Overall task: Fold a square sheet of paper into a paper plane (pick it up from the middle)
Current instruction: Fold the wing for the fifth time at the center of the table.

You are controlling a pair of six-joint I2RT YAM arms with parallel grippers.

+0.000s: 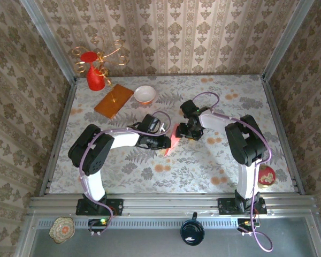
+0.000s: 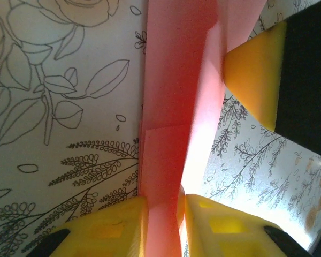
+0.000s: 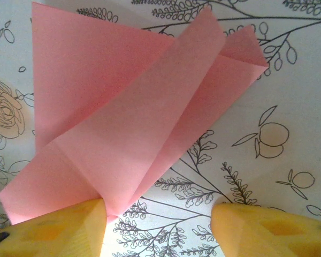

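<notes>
The pink paper plane (image 3: 134, 123), a folded dart with loose wing flaps, lies on the flowered table between both arms (image 1: 171, 144). In the left wrist view its folded ridge (image 2: 171, 160) runs up between the yellow fingers of my left gripper (image 2: 168, 227). The left finger touches the paper, and a sliver of light shows beside the right finger (image 2: 230, 227). My right gripper (image 3: 158, 230) stands open just off the plane's narrow end, its left finger (image 3: 53, 230) at the paper's tip and bare table between the fingers. One right fingertip (image 2: 254, 75) shows beside the paper in the left wrist view.
A red vase (image 1: 94, 76) with gold wire, an orange-brown wooden board (image 1: 114, 100) and a white bowl (image 1: 145, 94) stand at the back left. A red round object (image 1: 266, 175) lies at the right edge. A dark cup (image 1: 192, 231) and a small dish (image 1: 61, 229) sit below the rail.
</notes>
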